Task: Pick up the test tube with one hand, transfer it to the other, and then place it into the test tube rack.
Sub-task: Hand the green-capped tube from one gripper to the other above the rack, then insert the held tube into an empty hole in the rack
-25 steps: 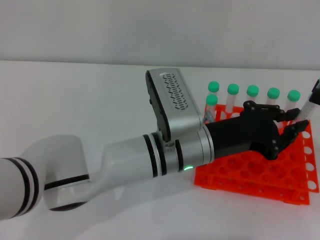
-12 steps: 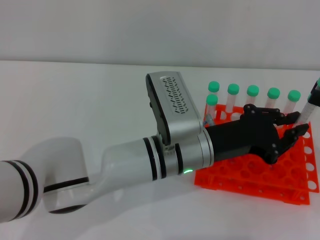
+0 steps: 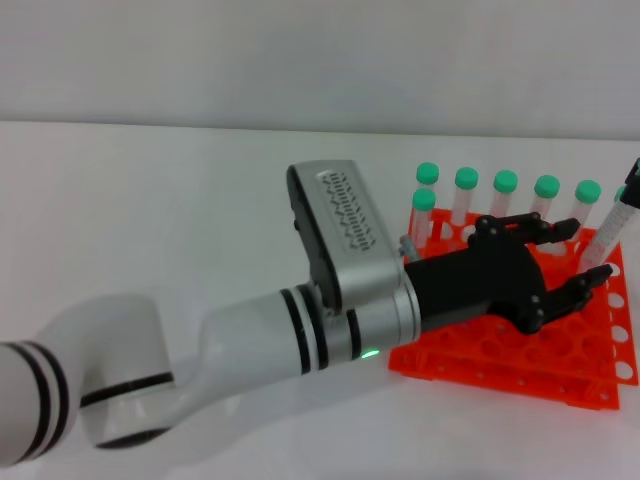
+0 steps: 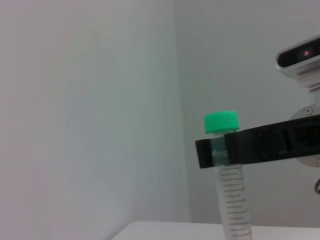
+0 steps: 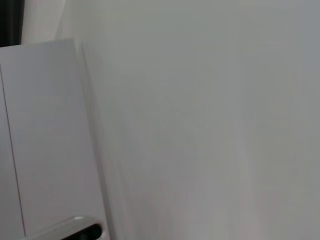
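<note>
The test tube [image 3: 608,232], clear with a green cap, hangs tilted at the far right over the orange test tube rack [image 3: 500,352]. My left gripper [image 3: 584,252], black with a green ring on its white-silver arm, is open over the rack just left of the tube and not touching it. In the left wrist view the tube [image 4: 231,200] stands upright, and my right gripper [image 4: 220,148] is clamped on it just below the cap. In the head view the right gripper is almost wholly past the right edge.
Several other green-capped tubes [image 3: 466,182] stand upright in the rack's back rows, behind my left hand. The white table [image 3: 150,200] lies to the left. The right wrist view shows mostly a pale wall [image 5: 200,125].
My left gripper has spread its fingers and drawn back a little to the left, away from the tube. The tube stays at the right edge, held from the side.
</note>
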`<state>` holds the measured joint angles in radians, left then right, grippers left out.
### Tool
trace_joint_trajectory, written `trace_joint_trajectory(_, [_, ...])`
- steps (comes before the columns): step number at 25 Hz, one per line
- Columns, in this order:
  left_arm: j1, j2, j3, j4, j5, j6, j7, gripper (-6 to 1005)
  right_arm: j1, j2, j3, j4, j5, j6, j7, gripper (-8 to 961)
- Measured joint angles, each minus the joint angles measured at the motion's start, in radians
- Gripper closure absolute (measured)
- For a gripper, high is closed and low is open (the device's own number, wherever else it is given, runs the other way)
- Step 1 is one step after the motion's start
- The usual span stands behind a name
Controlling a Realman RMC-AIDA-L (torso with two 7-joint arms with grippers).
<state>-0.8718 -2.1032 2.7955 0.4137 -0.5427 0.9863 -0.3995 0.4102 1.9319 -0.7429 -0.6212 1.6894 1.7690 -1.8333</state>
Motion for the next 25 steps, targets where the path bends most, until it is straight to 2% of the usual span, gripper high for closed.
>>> trace_joint_trajectory(4, [0.073, -0.001, -0.035, 0.014, -0.005, 0.028, 0.128, 465, -0.004, 0.001, 0.005, 0.000, 0.018, -0.003, -0.004, 735])
trace_joint_trajectory(9, [0.258, -0.001, -0.155, 0.051, -0.011, 0.100, 0.323, 236, -0.005, 0.006, 0.016, 0.000, 0.054, -0.026, -0.006, 733])
trace_joint_trajectory(11, [0.342, -0.001, -0.219, 0.055, -0.036, 0.136, 0.377, 216, 0.001, 0.018, 0.016, 0.000, 0.059, -0.048, -0.013, 732])
trace_joint_trajectory(14, [0.438, 0.006, -0.287, 0.043, -0.108, 0.193, 0.390, 185, 0.038, 0.054, 0.001, 0.010, 0.049, -0.113, -0.051, 730])
trace_joint_trajectory(15, [0.453, 0.008, -0.296, 0.038, -0.125, 0.206, 0.387, 175, 0.058, 0.070, -0.010, 0.022, 0.044, -0.146, -0.078, 729])
trace_joint_trajectory(17, [0.501, 0.011, -0.324, 0.000, -0.194, 0.255, 0.379, 155, 0.091, 0.083, -0.032, 0.062, 0.049, -0.198, -0.136, 728])
trace_joint_trajectory(22, [0.565, 0.012, -0.342, -0.083, -0.332, 0.349, 0.372, 115, 0.178, 0.084, -0.054, 0.203, 0.063, -0.308, -0.243, 725])
trace_joint_trajectory(25, [0.590, 0.013, -0.344, -0.121, -0.389, 0.400, 0.364, 117, 0.200, 0.088, -0.056, 0.248, 0.063, -0.356, -0.296, 724])
